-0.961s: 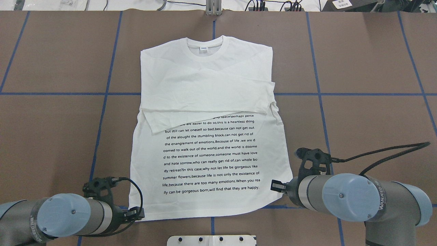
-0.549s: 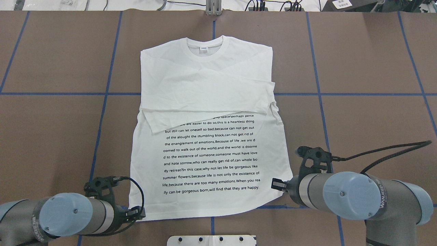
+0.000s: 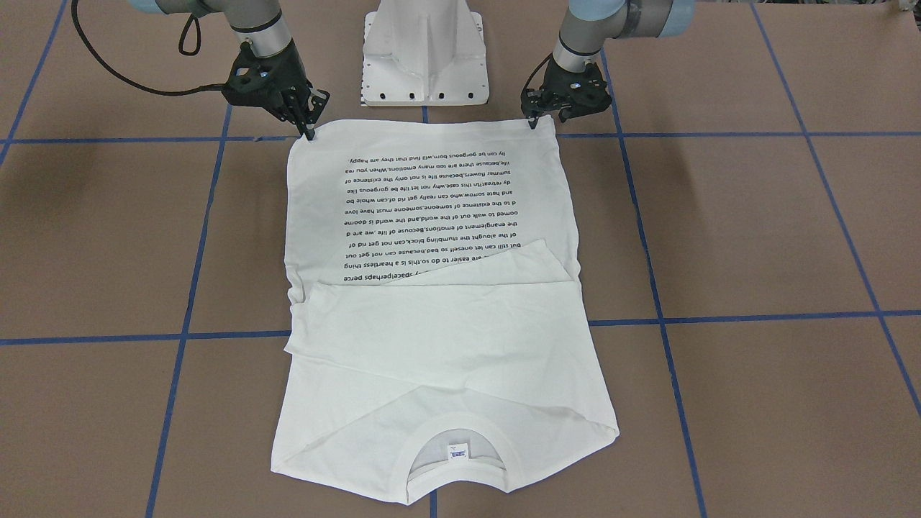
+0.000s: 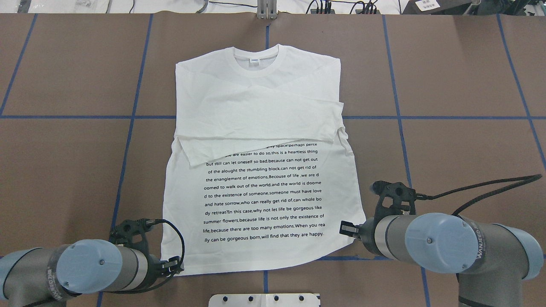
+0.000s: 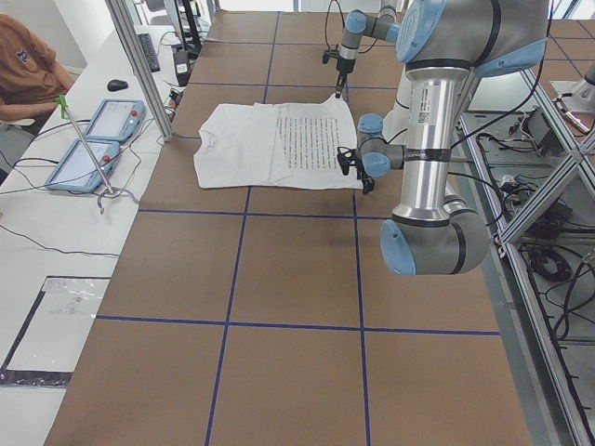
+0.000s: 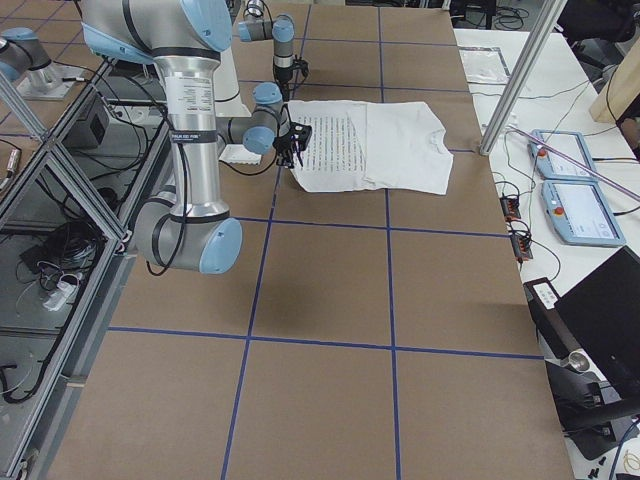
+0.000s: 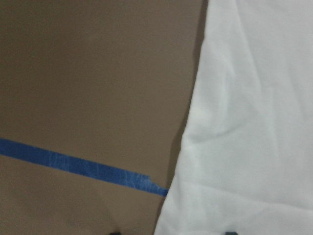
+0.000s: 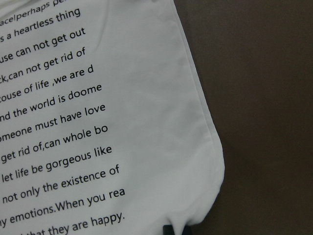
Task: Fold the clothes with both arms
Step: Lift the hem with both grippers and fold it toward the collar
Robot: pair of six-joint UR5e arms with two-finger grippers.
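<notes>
T-shirt (image 4: 260, 128), white and long-sleeved, lies flat, print side up, in the middle of the brown table (image 4: 64, 149). Its ribbed collar (image 4: 256, 55) points away from the robot and its hem is nearest the white pedestal base (image 3: 424, 57). The 2 sleeves (image 4: 264, 115) are folded across the chest, one over the other, and cover the top lines of the black text block (image 4: 264, 192). A small tag (image 3: 458, 452) shows inside the collar.

The left gripper (image 3: 534, 124) stands at the hem corner on the robot's left. In the left wrist view its 2 dark fingertips (image 7: 230, 233) sit well apart at the bottom edge, with the shirt's side edge running between them, so the jaws are wide.

The right gripper (image 3: 308, 129) is at the other hem corner. There the fingertips (image 8: 171, 230) are close together on the cloth, which puckers around them: it looks pinched on the corner.

Blue tape lines (image 4: 128, 128) cross the table beneath the shirt.
</notes>
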